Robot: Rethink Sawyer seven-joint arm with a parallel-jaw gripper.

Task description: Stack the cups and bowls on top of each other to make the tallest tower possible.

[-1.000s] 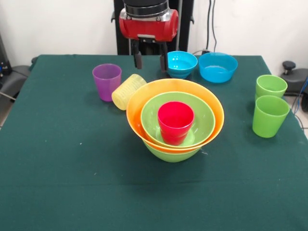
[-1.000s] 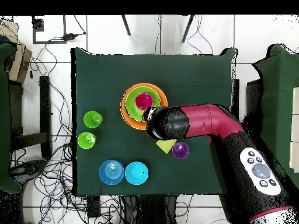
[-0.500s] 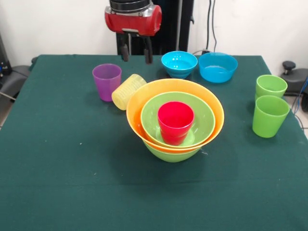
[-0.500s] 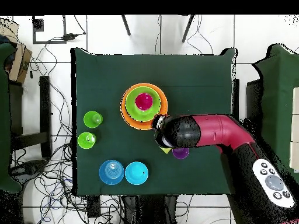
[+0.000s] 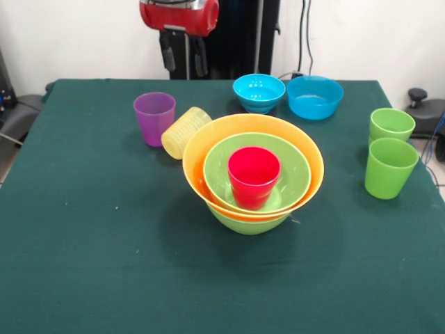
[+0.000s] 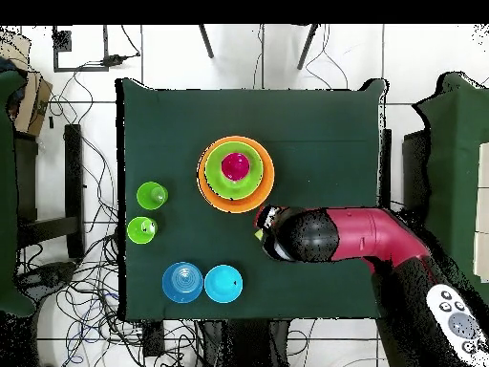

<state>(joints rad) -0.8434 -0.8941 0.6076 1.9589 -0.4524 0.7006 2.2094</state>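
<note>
- A dark green cloth covers the counter (image 5: 83, 264).
- A plain white wall (image 5: 69, 35) stands behind it, with black cables (image 5: 304, 35) hanging down.
- From above, a white tiled floor (image 6: 287, 57) shows, strewn with tangled cables (image 6: 86, 287).
- Chair legs (image 6: 205, 40) show beyond the counter's edge.

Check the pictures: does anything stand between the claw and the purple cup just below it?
Nothing visible does. The claw hangs empty above the table, and only bare cloth lies between it and the purple cup. The yellow cup leans beside the purple one, apart from that path.
</note>
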